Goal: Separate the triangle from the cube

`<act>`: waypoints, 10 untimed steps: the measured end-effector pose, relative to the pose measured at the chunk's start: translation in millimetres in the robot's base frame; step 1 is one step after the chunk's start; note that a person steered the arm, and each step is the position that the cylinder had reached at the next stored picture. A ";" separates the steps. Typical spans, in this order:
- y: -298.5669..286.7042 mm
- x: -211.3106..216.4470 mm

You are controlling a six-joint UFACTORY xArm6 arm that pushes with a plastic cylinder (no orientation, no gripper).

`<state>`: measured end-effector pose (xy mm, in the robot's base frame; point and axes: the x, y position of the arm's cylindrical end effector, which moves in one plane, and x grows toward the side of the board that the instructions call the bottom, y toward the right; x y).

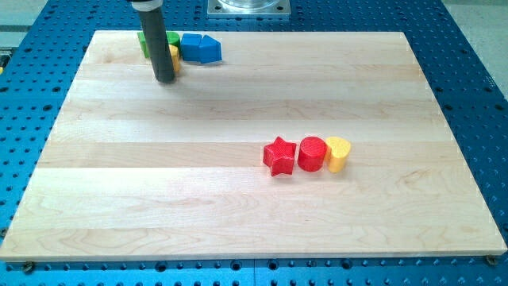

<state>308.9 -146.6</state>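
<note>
No jaws, just rod; my tip (164,79) at top-left cluster on worktop (238,199), touching yellow block (174,59); blue triangle (209,50) still abuts blue cube (190,46); next: wedge between them.

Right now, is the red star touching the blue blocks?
No, the red star lies apart near the red cylinder, while the blue blocks sit at the view's top.

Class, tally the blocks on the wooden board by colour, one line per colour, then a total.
Red: 2, a star block and a cylinder block
Yellow: 2, a heart block and a partly hidden block
Blue: 2
Green: 2
Total: 8
</note>
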 end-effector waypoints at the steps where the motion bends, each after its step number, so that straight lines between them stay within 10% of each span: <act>1: 47.6 15.8; 2: 138.1 -13.9; 4: 70.5 -115.4; 7: 43.3 -73.5; 10: 204.2 -2.4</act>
<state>306.5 57.6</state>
